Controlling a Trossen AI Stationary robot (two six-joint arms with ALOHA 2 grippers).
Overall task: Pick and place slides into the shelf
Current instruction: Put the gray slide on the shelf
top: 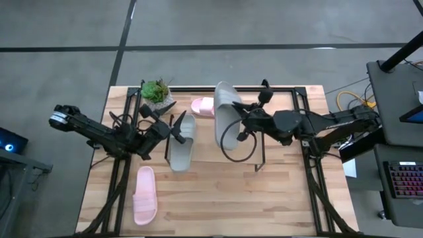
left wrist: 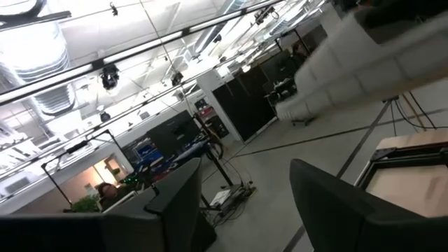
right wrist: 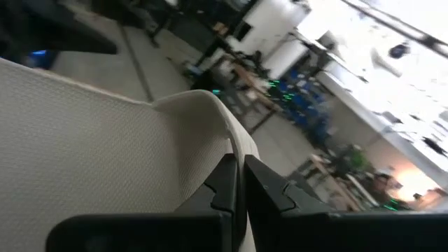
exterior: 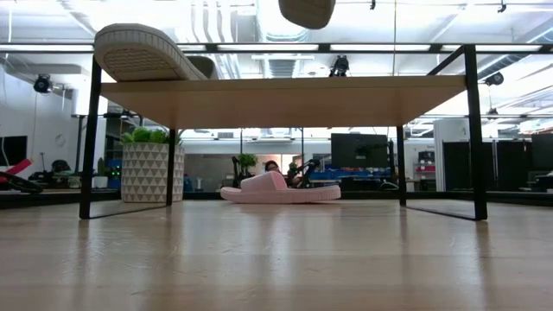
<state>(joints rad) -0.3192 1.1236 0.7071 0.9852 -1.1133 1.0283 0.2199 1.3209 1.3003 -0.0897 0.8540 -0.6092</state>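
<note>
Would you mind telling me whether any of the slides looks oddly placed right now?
Yes: one grey slide hangs askew off the shelf edge, sole showing from below, beside the open left pincer. The right pincer pinches the other grey slide in mid-air. One pink slide lies outside the shelf.

Setting: open-plan robotics lab / industrial workspace.

Exposed ceiling ducts (left wrist: 42, 105) and strip lights overhead; polished grey concrete floor (top: 59, 66) around the wooden table (top: 218, 205). Monitors (exterior: 359, 149) and cluttered benches beyond; a keyboard (top: 404, 180) on the adjacent desk and yellow cable (top: 350, 100) on the floor beside it.
</note>
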